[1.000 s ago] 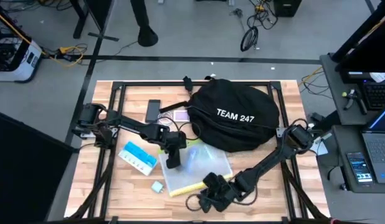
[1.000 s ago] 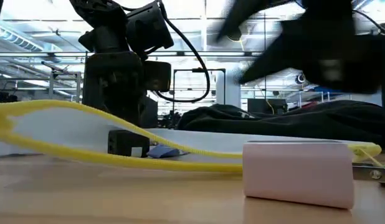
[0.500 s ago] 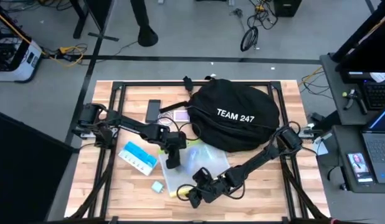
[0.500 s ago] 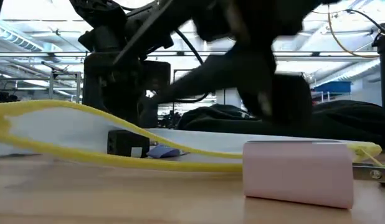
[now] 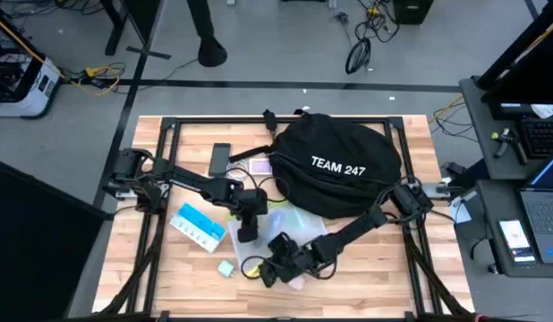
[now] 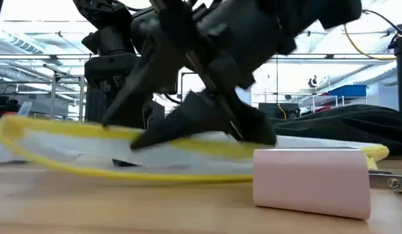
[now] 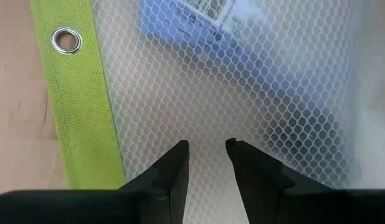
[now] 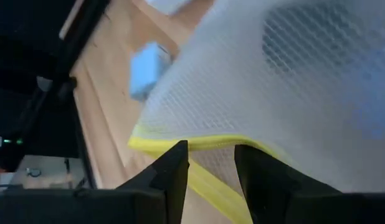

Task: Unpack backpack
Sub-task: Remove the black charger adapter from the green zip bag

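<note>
Clearly the backpack (image 5: 341, 167) is soft, bulky and slumping, best lifted by its top handle; meanwhile both jaws stand slightly apart over the mesh pouch (image 7: 242, 81).

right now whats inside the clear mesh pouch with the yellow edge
Through the mesh pouch a blue flat item with a white label shows. What it is stays blurred by the mesh, and a dark item shows blurred in there too. The left pincer hovers just over the pouch.
</note>
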### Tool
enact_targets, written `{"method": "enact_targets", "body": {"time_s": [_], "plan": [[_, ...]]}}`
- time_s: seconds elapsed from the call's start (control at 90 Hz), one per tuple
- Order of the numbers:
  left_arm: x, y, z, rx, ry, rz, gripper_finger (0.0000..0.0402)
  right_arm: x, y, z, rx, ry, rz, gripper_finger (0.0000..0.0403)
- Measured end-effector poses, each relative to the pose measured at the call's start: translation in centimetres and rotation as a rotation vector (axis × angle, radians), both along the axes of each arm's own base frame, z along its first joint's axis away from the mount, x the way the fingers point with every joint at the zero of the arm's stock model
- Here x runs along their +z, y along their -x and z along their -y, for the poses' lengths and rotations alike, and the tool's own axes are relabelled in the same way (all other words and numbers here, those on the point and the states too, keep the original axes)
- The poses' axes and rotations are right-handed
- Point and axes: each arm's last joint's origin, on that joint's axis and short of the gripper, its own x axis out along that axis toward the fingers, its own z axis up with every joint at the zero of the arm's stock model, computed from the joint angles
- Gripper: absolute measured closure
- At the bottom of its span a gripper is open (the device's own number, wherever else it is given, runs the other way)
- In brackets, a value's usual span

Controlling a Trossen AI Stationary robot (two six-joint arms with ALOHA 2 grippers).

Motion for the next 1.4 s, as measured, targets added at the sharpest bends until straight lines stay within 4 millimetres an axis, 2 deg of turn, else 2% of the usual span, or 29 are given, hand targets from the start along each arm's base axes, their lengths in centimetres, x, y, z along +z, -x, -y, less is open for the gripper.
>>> {"method": "enact_targets", "body": {"time_s": [0.089,0.189,0.311,0.433,0.578,0.722,0.867,1.189,1.4], "plan": [[0.0,0.0,0.0,0.000,0.000,0.000,0.0295,0.4,-0.4,0.3,0.024,0.023,-0.002,0.0285],[0.0,0.0,0.0,0.000,0.000,0.001,0.0295,-0.1,0.1,0.2,0.075,0.056,-0.086,0.0285],[0.0,0.0,0.0,0.001,0.000,0.001,0.0295,-1.0,1.7,-0.8,0.123,0.109,-0.209,0.0284],[0.0,0.0,0.0,0.002,0.001,0.001,0.0295,-1.1,2.5,-2.2,0.182,0.066,-0.247,0.0284],[0.0,0.0,0.0,0.002,0.001,0.005,0.0295,-1.3,3.5,-3.3,0.102,0.046,-0.267,0.0286],[0.1,-0.3,0.0,0.002,0.003,0.030,0.0295,-1.6,3.5,-2.0,-0.080,0.132,-0.259,0.0297],[0.1,-0.3,0.0,0.002,0.003,0.036,0.0295,-1.4,2.8,-1.2,-0.212,0.239,-0.132,0.0312],[0.2,-0.3,0.1,-0.033,0.007,0.041,0.0295,-0.3,1.0,0.3,-0.261,0.373,-0.005,0.0321],[0.2,-0.2,0.5,-0.134,0.046,0.053,0.0295,-0.3,0.6,1.1,-0.206,0.387,-0.032,0.0321]]}}
